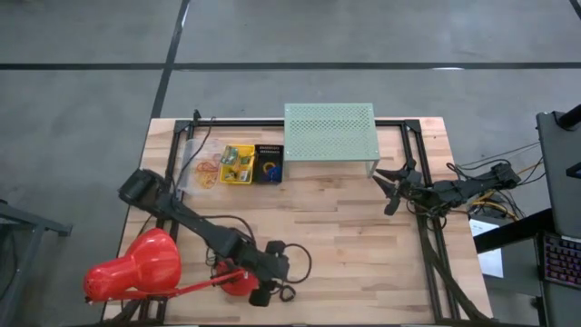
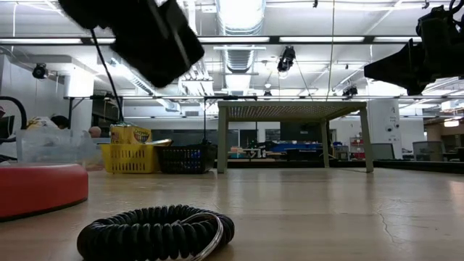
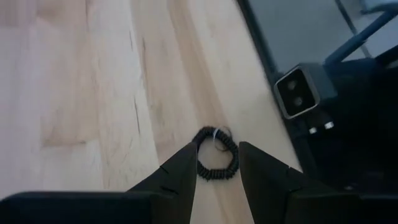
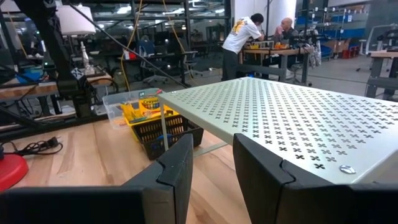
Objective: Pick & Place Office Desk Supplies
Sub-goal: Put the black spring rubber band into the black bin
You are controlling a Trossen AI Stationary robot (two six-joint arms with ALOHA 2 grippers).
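Observation:
A black coiled ring loop (image 3: 216, 163) with a small metal ring lies flat on the wood near the table's near edge, also seen in the low view (image 2: 156, 232). My left gripper (image 3: 217, 148) hangs open above it, one finger on either side, clear of it (image 2: 145, 36). A yellow basket (image 1: 238, 164) holds crayon boxes. Beside it a black basket (image 1: 269, 164) holds coloured ring loops, and a clear tray (image 1: 204, 171) holds rubber bands. My right gripper (image 1: 387, 191) waits open by the shelf's right end (image 4: 212, 146).
The mint-green perforated shelf (image 1: 329, 133) stands at the far edge, the baskets to its left. A red desk lamp (image 1: 136, 268) lies at the near left corner, its base (image 2: 40, 188) close to the black loop. Bare wood fills the table's middle (image 1: 345, 236).

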